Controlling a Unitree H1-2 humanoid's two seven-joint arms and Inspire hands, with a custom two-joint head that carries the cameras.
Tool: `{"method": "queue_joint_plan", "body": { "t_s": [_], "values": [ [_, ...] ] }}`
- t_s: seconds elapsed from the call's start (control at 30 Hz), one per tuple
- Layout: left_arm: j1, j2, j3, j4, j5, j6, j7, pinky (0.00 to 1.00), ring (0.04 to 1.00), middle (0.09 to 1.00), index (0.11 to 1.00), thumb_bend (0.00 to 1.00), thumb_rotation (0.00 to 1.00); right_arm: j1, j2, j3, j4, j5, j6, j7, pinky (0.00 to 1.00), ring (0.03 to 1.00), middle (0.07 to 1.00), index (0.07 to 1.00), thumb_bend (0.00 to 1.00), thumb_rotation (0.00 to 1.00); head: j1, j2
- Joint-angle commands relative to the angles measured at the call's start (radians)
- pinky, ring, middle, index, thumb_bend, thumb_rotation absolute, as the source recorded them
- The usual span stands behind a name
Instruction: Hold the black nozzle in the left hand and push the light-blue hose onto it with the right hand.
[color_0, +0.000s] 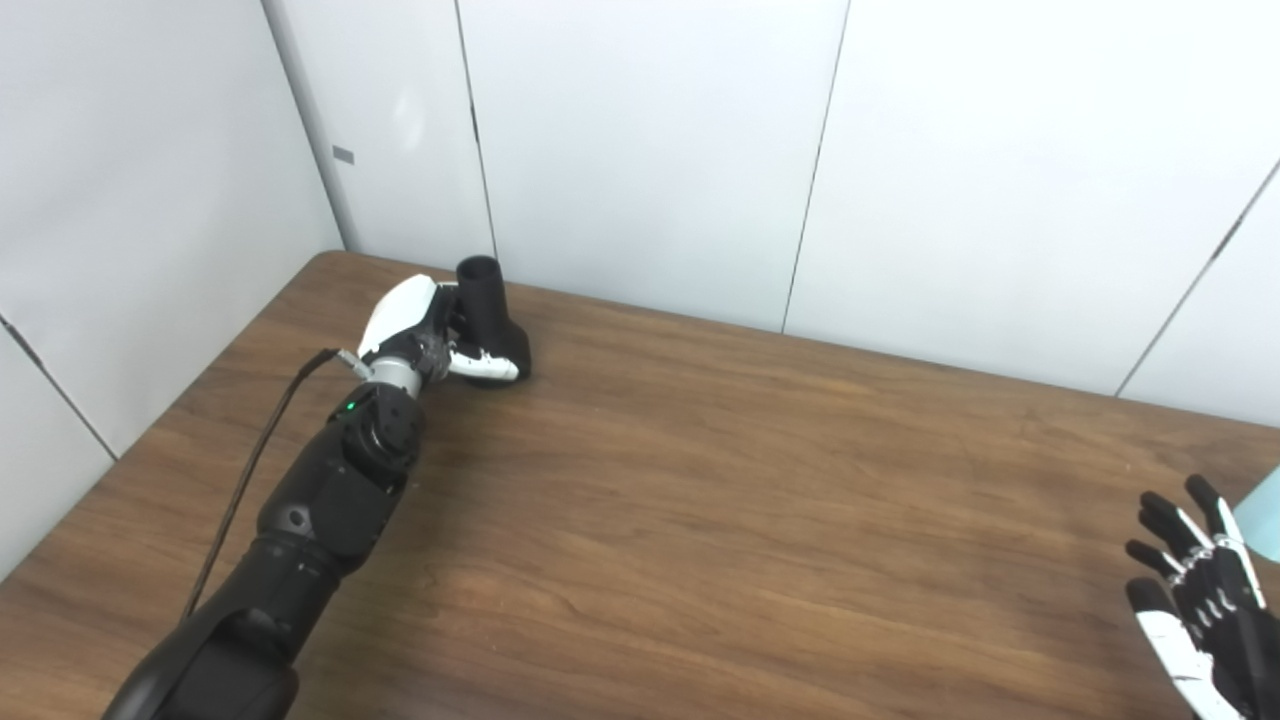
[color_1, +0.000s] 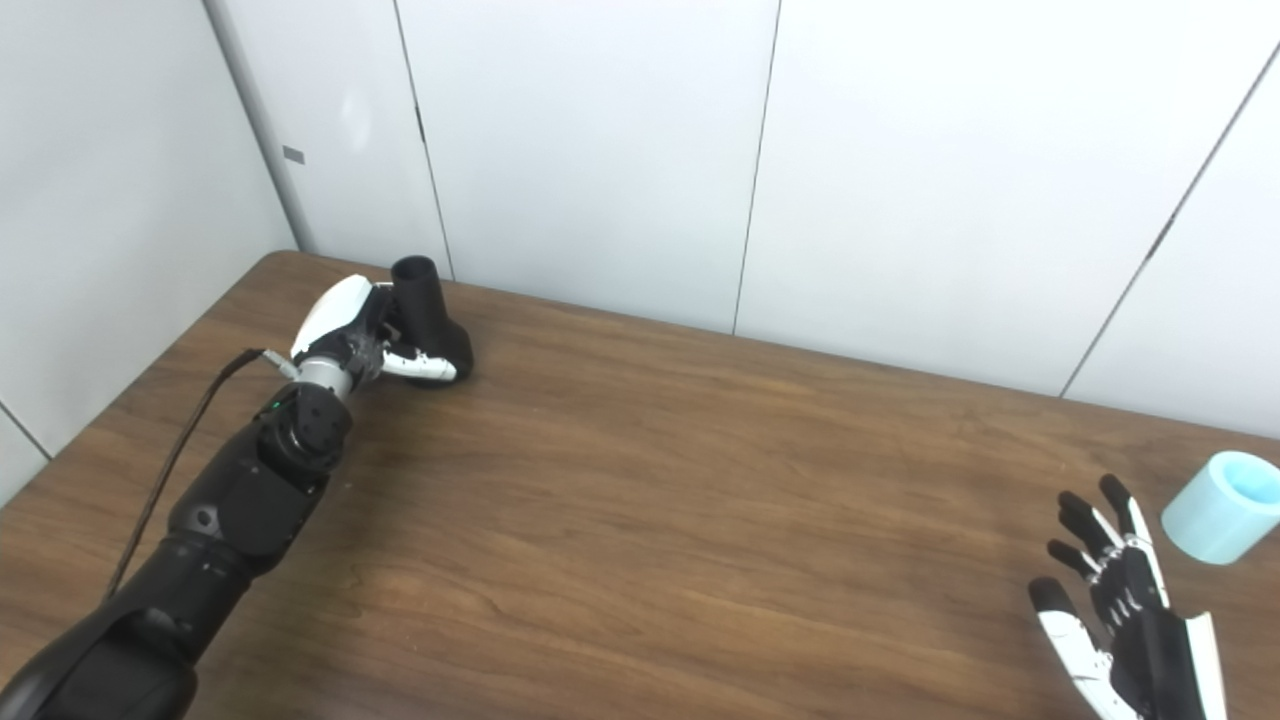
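Right eye view: left hand (color_1: 372, 335) seemingly wrapped around black nozzle (color_1: 428, 312); right hand (color_1: 1128, 610) spread, empty, near light-blue hose (color_1: 1222, 506).

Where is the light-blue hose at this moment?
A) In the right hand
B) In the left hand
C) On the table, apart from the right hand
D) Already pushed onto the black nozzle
C: the light-blue hose lies on the table, and the open right hand holds nothing.
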Motion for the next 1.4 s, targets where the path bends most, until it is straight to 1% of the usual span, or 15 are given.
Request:
{"method": "queue_joint_plan", "body": {
  "t_s": [0.0, 0.07, 0.13, 0.2, 0.23, 0.3, 0.37, 0.53, 0.73, 0.9, 1.0, 1.1, 1.17, 1.27, 1.37],
  "values": [
    [-0.02, 0.016, -0.003, -0.001, 0.031, -0.041, 0.048, 0.75, 0.689, 0.61, 0.492, 0.53, 0.05, 0.09, 0.064, 0.023, 0.083, 0.018, -0.015, -0.021, 0.8, 0.879, 0.865, 0.935, 0.47, 0.63, 0.001, 0.001],
    [-0.014, 0.019, -0.01, -0.008, 0.044, -0.038, 0.05, 0.75, 0.691, 0.568, 0.457, 0.51, 0.01, 0.092, 0.064, 0.023, 0.083, 0.02, -0.023, -0.023, 0.8, 0.872, 0.856, 0.931, 0.47, 0.65, 0.001, 0.003],
    [-0.008, 0.021, -0.017, -0.017, 0.056, -0.03, 0.045, 0.73, 0.685, 0.561, 0.452, 0.51, 0.0, 0.095, 0.065, 0.022, 0.081, 0.016, -0.029, -0.03, 0.79, 0.863, 0.847, 0.928, 0.46, 0.66, 0.0, 0.006],
    [-0.005, 0.024, -0.023, -0.021, 0.065, -0.03, 0.043, 0.71, 0.672, 0.56, 0.452, 0.51, 0.0, 0.096, 0.067, 0.02, 0.079, 0.019, -0.035, -0.034, 0.78, 0.841, 0.827, 0.92, 0.48, 0.72, 0.002, 0.009],
    [-0.003, 0.025, -0.026, -0.022, 0.07, -0.033, 0.044, 0.69, 0.667, 0.559, 0.453, 0.51, 0.0, 0.096, 0.067, 0.019, 0.079, 0.018, -0.041, -0.035, 0.78, 0.833, 0.82, 0.916, 0.51, 0.77, 0.004, 0.009],
    [-0.001, 0.029, -0.032, -0.022, 0.086, -0.039, 0.046, 0.7, 0.68, 0.559, 0.452, 0.51, 0.0, 0.097, 0.068, 0.018, 0.078, 0.012, -0.044, -0.041, 0.77, 0.821, 0.812, 0.913, 0.54, 0.84, 0.006, 0.011],
    [0.004, 0.03, -0.031, -0.031, 0.092, -0.033, 0.042, 0.7, 0.679, 0.559, 0.453, 0.51, 0.0, 0.096, 0.068, 0.018, 0.079, 0.017, -0.047, -0.04, 0.79, 0.82, 0.807, 0.912, 0.56, 0.88, 0.008, 0.012],
    [0.016, 0.041, -0.036, -0.048, 0.105, -0.043, 0.038, 0.7, 0.684, 0.556, 0.454, 0.51, 0.0, 0.096, 0.069, 0.02, 0.074, 0.02, -0.041, -0.042, 0.79, 0.815, 0.802, 0.913, 0.52, 0.86, 0.008, 0.015],
    [0.033, 0.042, -0.041, -0.074, 0.124, -0.047, 0.041, 0.68, 0.683, 0.557, 0.452, 0.51, 0.0, 0.09, 0.065, 0.019, 0.084, 0.029, -0.043, -0.041, 0.79, 0.813, 0.803, 0.912, 0.54, 0.85, 0.007, 0.019],
    [0.077, 0.032, -0.042, -0.138, 0.132, -0.054, 0.042, 0.66, 0.655, 0.546, 0.456, 0.52, 0.0, 0.089, 0.061, 0.019, 0.083, 0.033, -0.042, -0.038, 0.78, 0.809, 0.799, 0.913, 0.56, 0.85, 0.0, 0.024],
    [0.108, 0.019, -0.043, -0.176, 0.14, -0.047, 0.05, 0.62, 0.602, 0.528, 0.459, 0.52, 0.0, 0.09, 0.06, 0.019, 0.074, 0.023, -0.035, -0.043, 0.77, 0.808, 0.799, 0.91, 0.56, 0.86, -0.009, 0.028],
    [0.145, -0.004, -0.042, -0.229, 0.155, -0.02, 0.057, 0.61, 0.57, 0.471, 0.503, 0.52, 0.0, 0.091, 0.061, 0.019, 0.062, 0.02, -0.025, -0.045, 0.77, 0.811, 0.798, 0.908, 0.53, 0.86, -0.014, 0.03],
    [0.168, -0.02, -0.044, -0.253, 0.169, -0.013, 0.069, 0.6, 0.56, 0.455, 0.514, 0.52, 0.0, 0.091, 0.063, 0.021, 0.053, 0.024, -0.02, -0.043, 0.76, 0.813, 0.799, 0.906, 0.52, 0.86, -0.02, 0.031],
    [0.19, -0.043, -0.05, -0.257, 0.188, -0.021, 0.096, 0.58, 0.542, 0.444, 0.506, 0.52, 0.0, 0.088, 0.066, 0.027, 0.036, 0.009, -0.013, -0.047, 0.74, 0.804, 0.795, 0.9, 0.52, 0.87, -0.033, 0.028],
    [0.202, -0.064, -0.049, -0.258, 0.188, -0.016, 0.096, 0.56, 0.544, 0.442, 0.5, 0.53, 0.0, 0.087, 0.067, 0.034, 0.015, -0.013, -0.004, -0.053, 0.73, 0.799, 0.792, 0.896, 0.52, 0.88, -0.044, 0.025]
  ]
}}
